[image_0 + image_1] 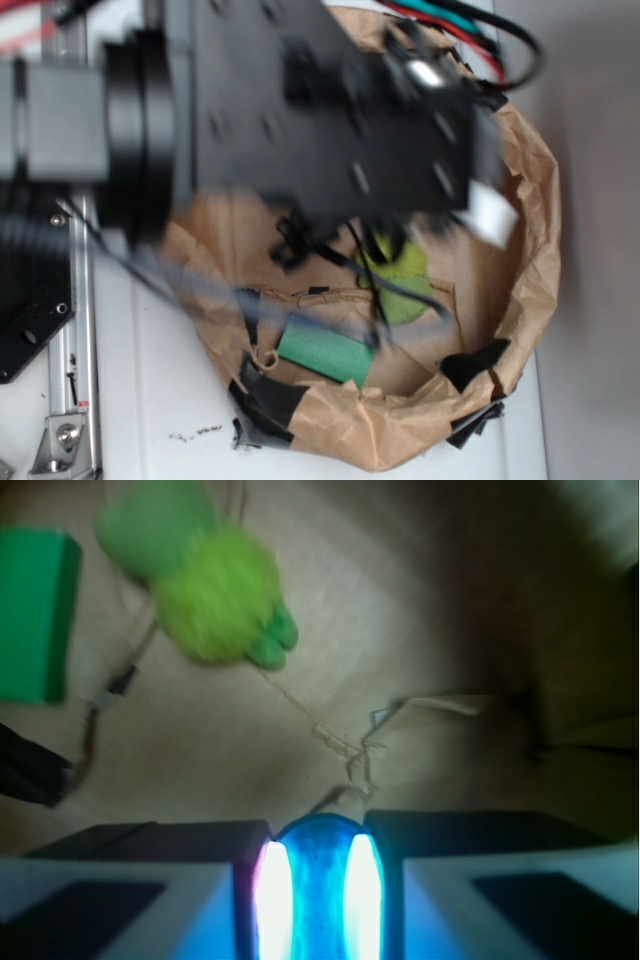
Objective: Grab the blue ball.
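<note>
Brown crumpled paper point(420, 610) lines the nest below me, resting on a white table point(150, 400). My hand point(318, 880) is clenched on the blue ball point(318, 855), which sits squeezed between my fingers point(160, 880). Beyond the ball lie the yellow-green plush toy point(210, 590) and, beside it, the green block point(35, 615).

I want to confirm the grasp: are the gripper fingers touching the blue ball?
Touching. The wrist view shows the blue ball squeezed between the gripper fingers, with no gap on either side.
</note>
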`<state>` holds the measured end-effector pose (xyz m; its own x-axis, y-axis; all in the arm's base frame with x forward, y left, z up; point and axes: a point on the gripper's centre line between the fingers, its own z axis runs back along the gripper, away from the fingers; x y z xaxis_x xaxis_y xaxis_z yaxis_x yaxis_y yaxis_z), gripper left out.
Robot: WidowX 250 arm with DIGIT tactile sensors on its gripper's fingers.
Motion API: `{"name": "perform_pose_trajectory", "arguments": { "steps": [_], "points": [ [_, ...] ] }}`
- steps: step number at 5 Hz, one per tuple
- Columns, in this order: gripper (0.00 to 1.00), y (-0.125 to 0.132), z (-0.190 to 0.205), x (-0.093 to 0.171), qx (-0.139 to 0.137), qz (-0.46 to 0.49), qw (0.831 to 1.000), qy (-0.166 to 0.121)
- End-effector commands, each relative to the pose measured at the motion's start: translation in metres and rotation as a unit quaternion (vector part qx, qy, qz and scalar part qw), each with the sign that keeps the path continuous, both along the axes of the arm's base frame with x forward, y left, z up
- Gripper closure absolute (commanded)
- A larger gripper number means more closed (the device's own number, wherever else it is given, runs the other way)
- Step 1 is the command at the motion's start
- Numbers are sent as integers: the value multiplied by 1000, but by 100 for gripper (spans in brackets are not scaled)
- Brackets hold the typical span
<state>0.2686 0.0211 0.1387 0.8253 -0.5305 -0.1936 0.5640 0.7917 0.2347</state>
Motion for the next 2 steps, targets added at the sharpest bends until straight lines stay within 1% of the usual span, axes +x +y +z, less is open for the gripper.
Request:
{"name": "perform_pose_trajectory", "arguments": {
  "steps": [1,2],
  "points": [
    [100,-7,46,-4,-39,208,966,-151],
    [100,0,47,-6,-73,231,959,-150]
  ]
}}
